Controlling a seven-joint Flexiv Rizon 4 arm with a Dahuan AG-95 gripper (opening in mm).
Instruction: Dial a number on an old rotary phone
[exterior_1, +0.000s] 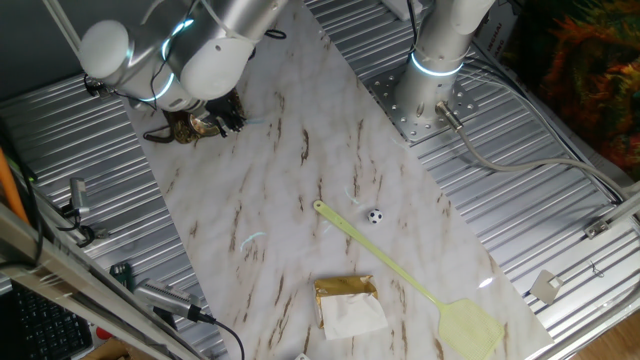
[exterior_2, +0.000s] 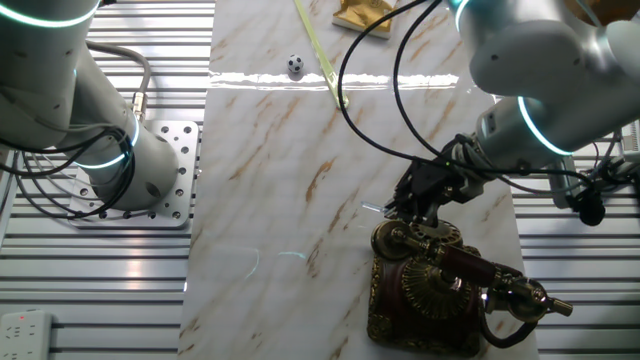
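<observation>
The old rotary phone (exterior_2: 425, 300) stands at the near right of the marble board, with a dark brown base and brass trim. Its ornate handset (exterior_2: 470, 270) lies on the cradle above the round dial (exterior_2: 412, 297). My gripper (exterior_2: 412, 203) hangs just past the phone's far end, dark fingers pointing down close to the handset's end, one at the dial's edge. The fingers are nearly shut. In one fixed view the phone (exterior_1: 186, 128) is mostly hidden under the arm, with the gripper (exterior_1: 224, 115) beside it.
A yellow fly swatter (exterior_1: 400, 270), a tiny soccer ball (exterior_1: 374, 215) and a gold-wrapped pack (exterior_1: 346, 304) lie on the marble board (exterior_1: 300, 180). A second arm's base (exterior_1: 430, 90) is bolted beside the board. Black cables (exterior_2: 370, 110) loop above the board.
</observation>
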